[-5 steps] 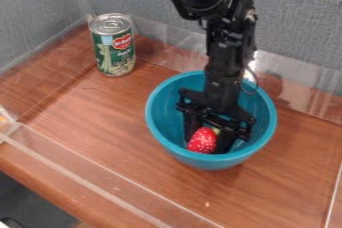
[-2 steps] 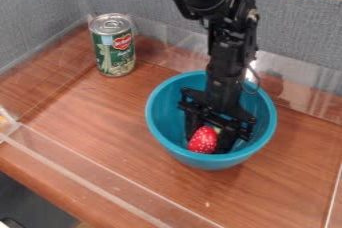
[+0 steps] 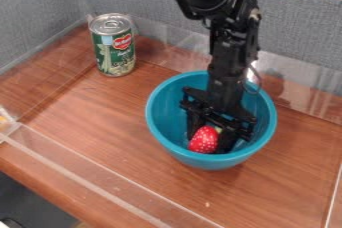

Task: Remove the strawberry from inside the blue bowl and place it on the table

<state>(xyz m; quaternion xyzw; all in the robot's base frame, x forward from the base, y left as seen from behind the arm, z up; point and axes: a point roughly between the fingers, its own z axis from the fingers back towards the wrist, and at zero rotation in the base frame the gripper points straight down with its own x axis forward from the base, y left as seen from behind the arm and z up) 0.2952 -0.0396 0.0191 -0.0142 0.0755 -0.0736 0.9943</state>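
Observation:
The blue bowl sits on the wooden table, right of centre. The red strawberry lies inside it, toward its front. My black gripper reaches straight down into the bowl, with one finger on each side of the strawberry. Its fingers look closed against the fruit, and the strawberry still rests low in the bowl.
A green and red can stands upright at the back left of the table. Clear plastic walls line the table's edges, with grey panels behind. The arm comes in from the top.

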